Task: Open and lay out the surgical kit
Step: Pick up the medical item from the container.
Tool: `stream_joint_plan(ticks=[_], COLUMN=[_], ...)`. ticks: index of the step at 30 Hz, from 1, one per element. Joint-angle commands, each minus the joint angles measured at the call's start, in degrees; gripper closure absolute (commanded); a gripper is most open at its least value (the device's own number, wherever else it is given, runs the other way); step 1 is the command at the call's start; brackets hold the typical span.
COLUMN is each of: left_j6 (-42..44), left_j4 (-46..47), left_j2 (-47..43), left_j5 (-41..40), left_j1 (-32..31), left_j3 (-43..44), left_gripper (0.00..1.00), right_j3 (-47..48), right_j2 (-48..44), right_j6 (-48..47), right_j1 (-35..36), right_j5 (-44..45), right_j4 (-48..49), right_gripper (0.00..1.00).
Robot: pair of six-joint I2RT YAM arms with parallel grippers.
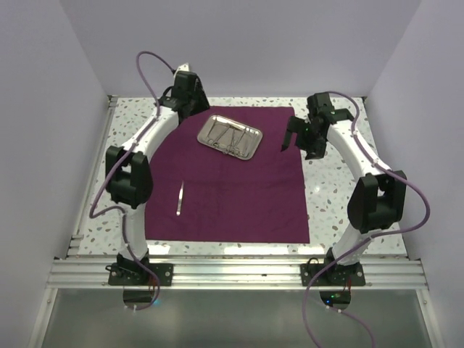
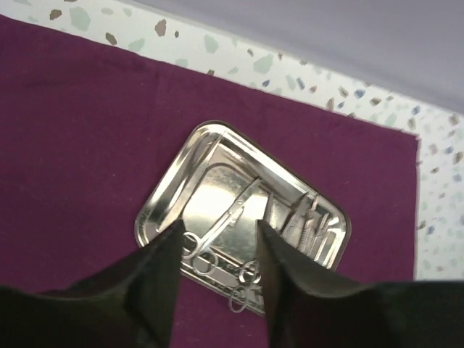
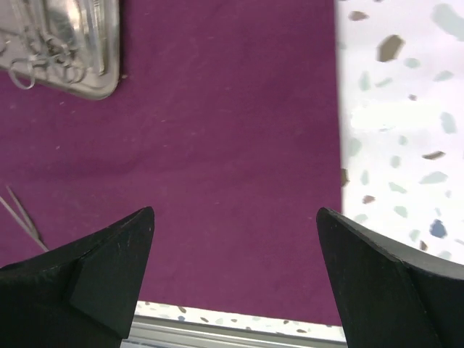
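The plum cloth wrap (image 1: 232, 188) lies spread flat on the table. The shiny steel tray (image 1: 230, 138) sits on its far part and holds ring-handled scissors (image 2: 217, 233), forceps (image 2: 248, 279) and other slim tools. A pair of silver tweezers (image 1: 180, 198) lies on the cloth at the near left. My left gripper (image 1: 193, 107) hovers above the tray's far left side; in the left wrist view it (image 2: 217, 250) is open and empty over the scissor rings. My right gripper (image 1: 301, 143) is open and empty above the cloth's right edge (image 3: 235, 217).
The speckled white table top (image 1: 330, 188) shows around the cloth. In the right wrist view the tray corner (image 3: 80, 51) is at the top left and the tweezer tips (image 3: 20, 216) at the left edge. A metal rail (image 1: 232, 272) runs along the near edge.
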Motion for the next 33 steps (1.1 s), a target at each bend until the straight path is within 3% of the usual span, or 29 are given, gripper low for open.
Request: stream_joint_plan(ticks=[1, 4, 7, 16, 33], left_j6=[7.8, 14.0, 17.2, 20.3, 19.4], left_j4=[-6.1, -7.8, -7.8, -3.9, -3.7], left_j2=[10.9, 16.8, 19.6, 23.4, 29.6], left_j5=[2.6, 4.9, 4.3, 9.4, 8.6], left_j1=[0.5, 0.5, 0.9, 0.9, 0.3], left_j3=[13.2, 19.4, 20.8, 20.1, 20.2], left_gripper=[0.45, 0.28, 0.25, 0.43, 0.49], right_j3=[3.0, 0.8, -1.8, -9.9, -9.7], right_j2=[0.0, -2.6, -5.8, -12.6, -10.9], right_j6=[1.4, 1.7, 0.8, 0.7, 1.8], right_j1=[2.1, 2.7, 2.7, 2.6, 2.5], right_j5=[-3.0, -2.7, -0.6, 3.6, 5.5], right_j4=[0.0, -0.5, -2.2, -5.1, -5.2], right_gripper=[0.02, 0.02, 0.02, 0.02, 0.02])
